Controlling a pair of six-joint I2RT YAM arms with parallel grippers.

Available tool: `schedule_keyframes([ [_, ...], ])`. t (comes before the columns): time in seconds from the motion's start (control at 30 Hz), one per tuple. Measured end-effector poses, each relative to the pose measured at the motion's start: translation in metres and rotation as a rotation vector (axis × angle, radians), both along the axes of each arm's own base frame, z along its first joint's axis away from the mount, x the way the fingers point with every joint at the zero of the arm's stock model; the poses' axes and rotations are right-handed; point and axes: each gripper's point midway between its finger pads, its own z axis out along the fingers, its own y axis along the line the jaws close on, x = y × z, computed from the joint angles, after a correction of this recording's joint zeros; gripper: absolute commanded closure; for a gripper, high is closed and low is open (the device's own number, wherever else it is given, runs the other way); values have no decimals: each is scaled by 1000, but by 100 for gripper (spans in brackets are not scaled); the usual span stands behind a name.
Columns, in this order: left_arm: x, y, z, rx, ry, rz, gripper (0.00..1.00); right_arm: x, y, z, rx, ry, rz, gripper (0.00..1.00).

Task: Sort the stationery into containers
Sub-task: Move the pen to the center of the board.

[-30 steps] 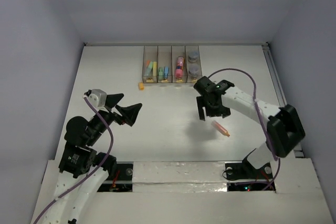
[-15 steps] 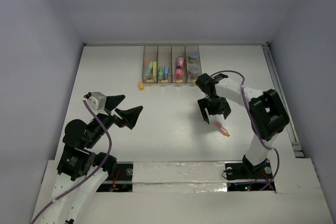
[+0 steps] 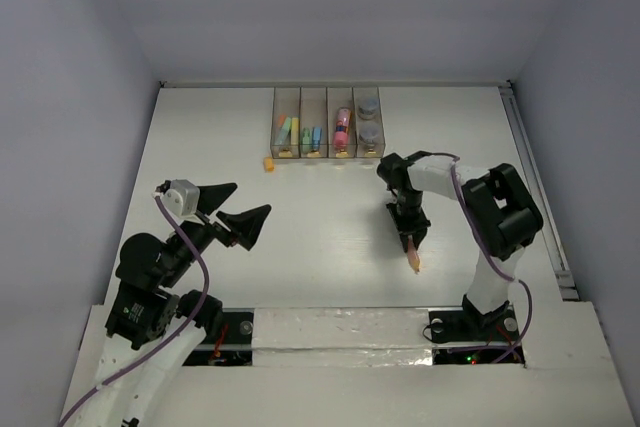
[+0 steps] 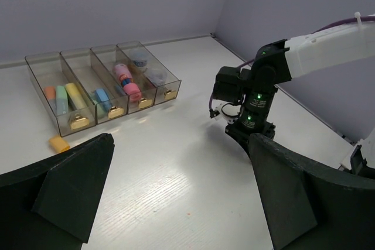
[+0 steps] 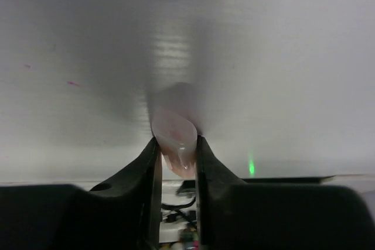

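A pale pink marker (image 5: 174, 132) lies on the white table and my right gripper (image 5: 176, 147) is shut on it, its fingers pressed against both sides. From above, the pink marker (image 3: 413, 259) sticks out toward the near edge below the right gripper (image 3: 408, 234). The containers (image 3: 326, 124), four clear brownish bins in a row, stand at the back and hold coloured sticks and round grey pieces. My left gripper (image 3: 230, 209) hovers open over the left of the table with nothing between its fingers. The containers (image 4: 58, 126) also show in the left wrist view.
A small orange piece (image 3: 268, 163) lies loose just left of the bins, also seen as the orange piece (image 4: 58, 143) from the left wrist. A rail (image 3: 530, 177) runs along the table's right edge. Walls close in the back and sides.
My right gripper has moved toward the near edge onto the pink marker and closed on it. The marker now points along the fingers. The left arm has barely shifted.
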Motion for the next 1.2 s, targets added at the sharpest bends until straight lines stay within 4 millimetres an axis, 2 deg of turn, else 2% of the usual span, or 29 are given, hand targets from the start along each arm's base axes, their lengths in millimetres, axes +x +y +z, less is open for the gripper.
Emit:
schedule_keyframes([
  [0.1,0,1,-1,1,3,4,1,-8,8,0,53,33,-30,100],
  [0.2,1,1,-1,1,4,7,1,-14,22,2,137,35,-97,100],
  [0.3,1,1,-1,1,4,7,1,-9,47,1,247,-8,-210,100],
  [0.57,2,0,-2,4,11,7,1,56,137,17,660,-361,-598,88],
  [0.63,3,0,-3,6,14,7,1,65,155,20,734,-412,-678,79],
  [0.67,3,0,-3,7,16,7,1,69,162,22,765,-429,-711,71],
  [0.7,4,0,-4,8,17,7,1,72,168,23,794,-443,-748,59],
  [0.77,4,-1,-4,9,20,7,1,76,177,24,847,-456,-810,48],
  [0.8,5,-1,-5,10,22,7,1,77,182,25,873,-458,-836,35],
  [0.93,6,-2,-7,14,31,7,1,80,194,41,967,-464,-865,19],
  [0.97,7,-2,-7,15,34,7,1,79,194,44,974,-463,-857,19],
  [1.07,9,-2,-9,19,40,8,1,70,191,57,968,-470,-776,28],
  [1.1,9,-2,-9,20,42,8,1,66,189,61,949,-478,-720,40],
  [1.17,10,-2,-10,22,44,11,1,67,188,74,892,-511,-571,55],
  [1.2,10,-2,-10,22,45,11,1,72,188,81,849,-531,-490,68],
])
